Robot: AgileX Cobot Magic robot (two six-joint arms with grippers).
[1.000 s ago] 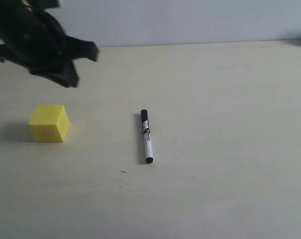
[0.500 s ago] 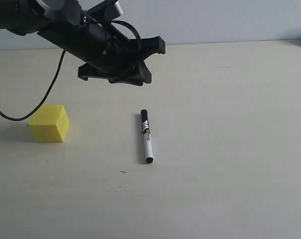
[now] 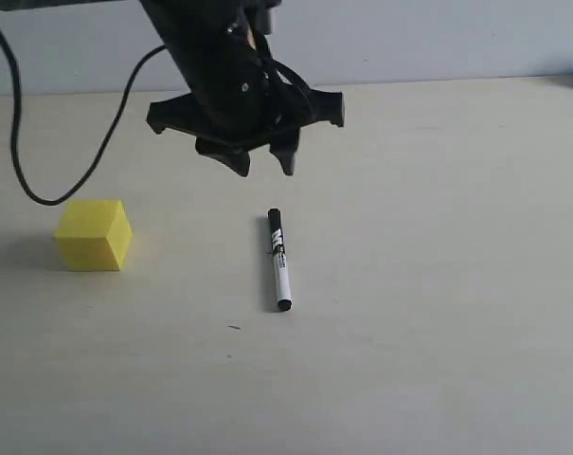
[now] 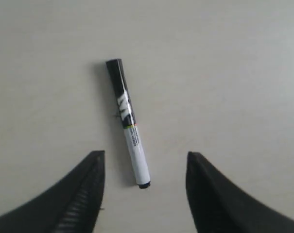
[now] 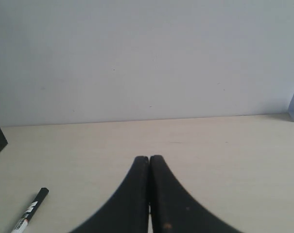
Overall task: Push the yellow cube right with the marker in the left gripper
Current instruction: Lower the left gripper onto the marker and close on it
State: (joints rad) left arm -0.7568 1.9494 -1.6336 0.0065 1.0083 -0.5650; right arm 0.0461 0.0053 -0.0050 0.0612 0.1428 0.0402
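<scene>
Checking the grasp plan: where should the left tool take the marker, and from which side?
Mid-barrel, from straight above, closing across its slim width. The marker lies flat on the table with both long sides free, and the open left tool hovers over it.

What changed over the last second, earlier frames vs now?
The left gripper swung right from the far-left corner, past the yellow cube, and now hangs above the marker, jaws open and holding nothing. Marker and cube lie where they were, untouched.
</scene>
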